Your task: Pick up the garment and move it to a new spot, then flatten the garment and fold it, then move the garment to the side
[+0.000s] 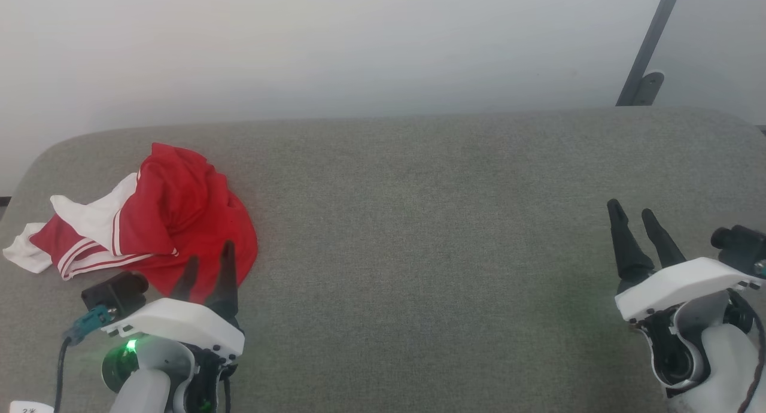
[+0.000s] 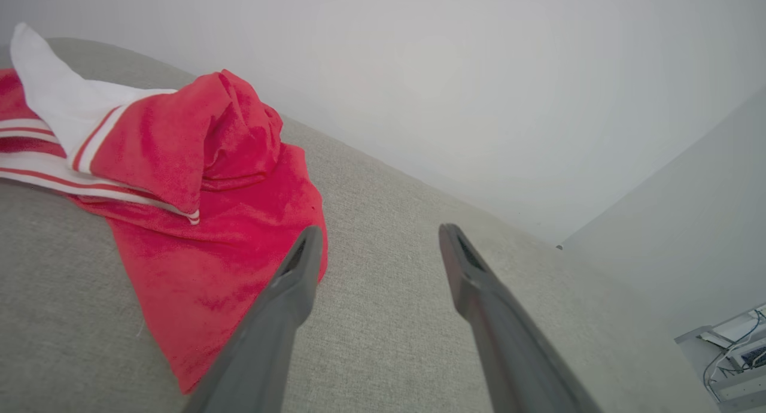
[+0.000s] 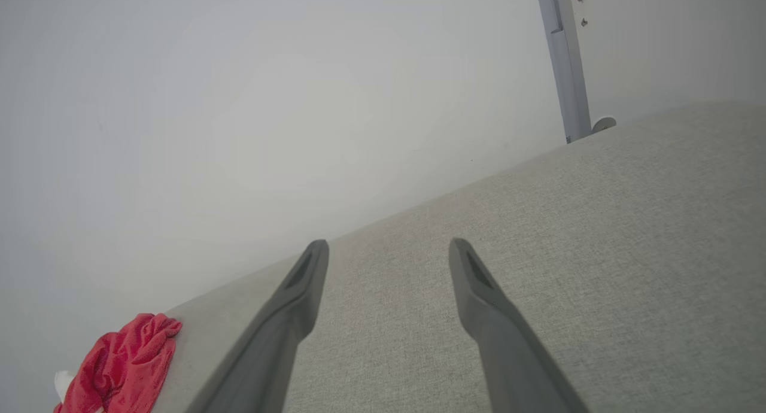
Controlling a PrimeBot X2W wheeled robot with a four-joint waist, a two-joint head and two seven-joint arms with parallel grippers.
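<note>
The garment (image 1: 173,215) is a red T-shirt with white sleeves and striped trim, lying crumpled at the left end of the grey cushioned surface (image 1: 431,233). My left gripper (image 1: 209,258) hovers at its near right hem, open, with nothing between its fingers. In the left wrist view the garment (image 2: 197,203) spreads left of the left gripper (image 2: 377,236), whose left fingertip overlaps the red hem. My right gripper (image 1: 634,208) stands open and empty at the far right. From the right wrist view the garment (image 3: 122,365) is a small red heap far left of the right gripper (image 3: 388,248).
A pale wall rises behind the surface. A grey metal post with a bracket (image 1: 646,54) stands at the back right. The surface's rounded back-left corner (image 1: 42,155) lies just beyond the garment. Wide bare fabric stretches between the two grippers.
</note>
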